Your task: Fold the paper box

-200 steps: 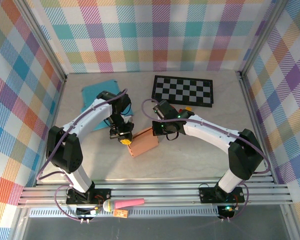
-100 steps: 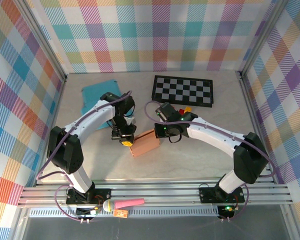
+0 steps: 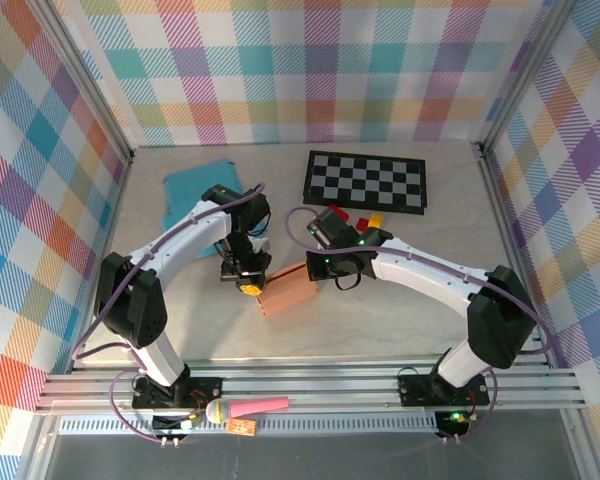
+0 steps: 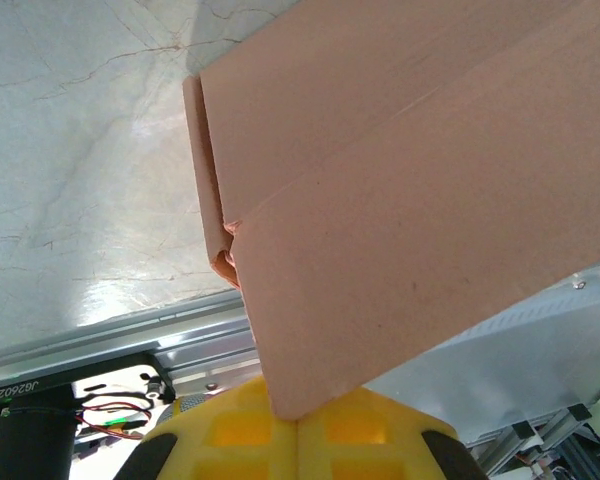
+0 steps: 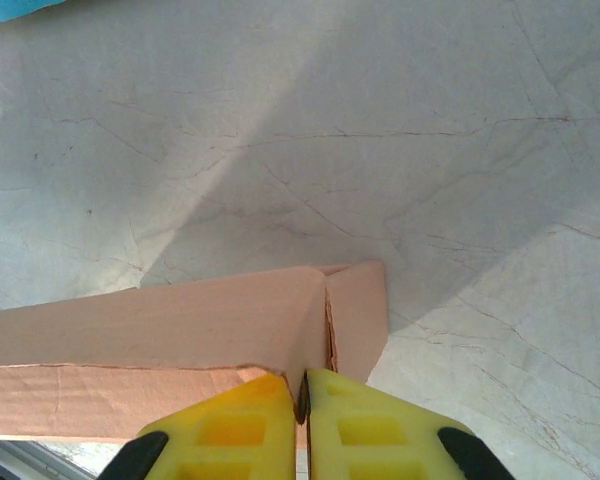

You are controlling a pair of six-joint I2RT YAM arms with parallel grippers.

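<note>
Just below the centre of the top view, the paper box (image 3: 288, 288) is held above the table (image 3: 410, 300) by both grippers. Its long axis runs from lower left to upper right. The left gripper (image 3: 248, 284) sits at the lower-left end and the right gripper (image 3: 316, 268) at the upper-right end, so each arm is nearest its own end and the box spans the gap between them.

At the bottom of the left wrist view, the yellow pads (image 4: 230, 435) are pressed together on the lower corner of a box panel (image 4: 410, 200). The panel rises from them toward the upper right of the frame. The box's open edge, with a tucked layer, shows at centre left.

At the bottom of the right wrist view, the fingers (image 5: 245, 405) are almost closed, with a thin upright wall of the box pinched between them. The body (image 5: 180, 330) extends to the left and a small end flap (image 5: 358, 310) stands just to the right.

By my reading, the next fold depends on that flap, which lies just ahead and right of the right fingers, while the left grip anchors the far end.
</note>
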